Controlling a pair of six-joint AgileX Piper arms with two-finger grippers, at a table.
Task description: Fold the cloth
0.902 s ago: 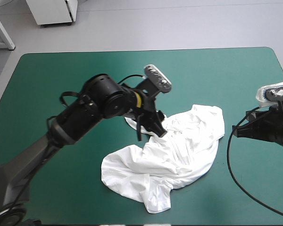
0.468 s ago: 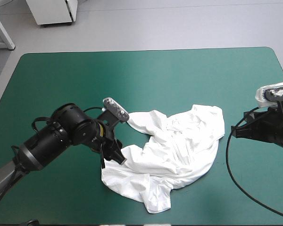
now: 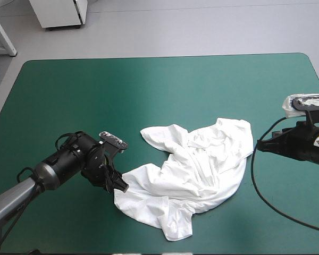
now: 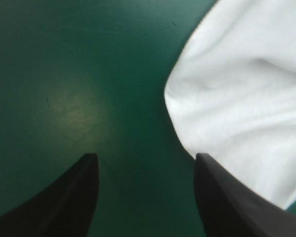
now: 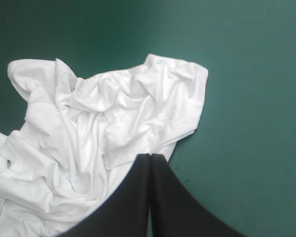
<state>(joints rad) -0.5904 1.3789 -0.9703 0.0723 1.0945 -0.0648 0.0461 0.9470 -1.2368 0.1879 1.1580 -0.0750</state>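
The white T-shirt [image 3: 194, 167] lies crumpled right of the table's middle, with a sleeve or corner sticking out toward the far left. My left gripper [image 3: 121, 186] sits low over the teal-green cover at the shirt's near-left edge. In the left wrist view this gripper [image 4: 145, 163] is open, with bare cover between its fingers and one finger over the rim of the T-shirt [image 4: 246, 108]. My right gripper [image 3: 261, 147] hovers just off the shirt's right side. In its own view it [image 5: 150, 158] is shut, pointing at the T-shirt [image 5: 103, 123] ahead.
Bare teal-green cover [image 3: 149, 90] stretches across the far half of the table and the left side. The table's right edge runs close behind my right arm.
My left arm has swung from over the shirt's far-left part down toward the near left, ending at the shirt's left edge. That part of the shirt now lies uncovered. The right arm barely shifted.
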